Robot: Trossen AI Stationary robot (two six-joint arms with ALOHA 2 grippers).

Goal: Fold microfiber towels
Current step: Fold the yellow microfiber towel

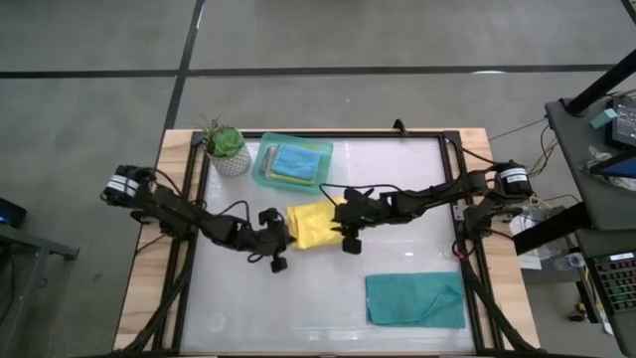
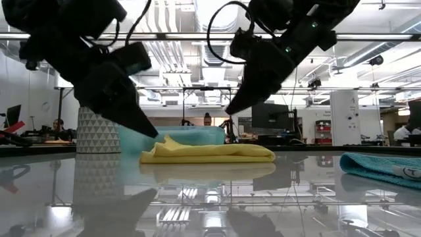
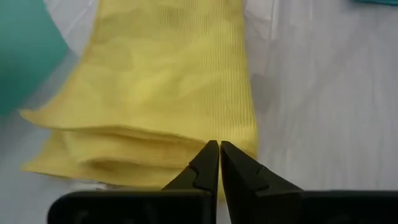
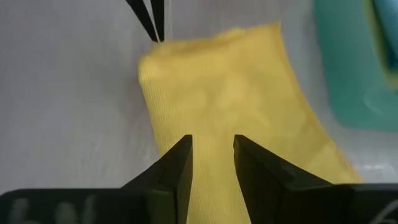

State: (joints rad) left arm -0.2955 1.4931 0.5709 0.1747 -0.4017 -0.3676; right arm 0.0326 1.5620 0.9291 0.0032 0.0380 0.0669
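A yellow microfiber towel lies folded in several layers on the table's middle. My left gripper is shut, its tips at the towel's left end. My right gripper hangs open above the towel's right part, clear of it, nothing between its fingers. A teal towel lies flat near the front right corner. Folded towels, a light blue one on top, rest in the mint-green tray. My left gripper's shut fingertips stand right at the edge of the yellow towel's left end, slanting down from the table's left. Nothing shows between the fingers, and I cannot tell whether they touch the cloth.
A small potted plant stands at the far left corner beside the tray. A black frame runs along the table's edges. Bare tabletop lies at the front left.
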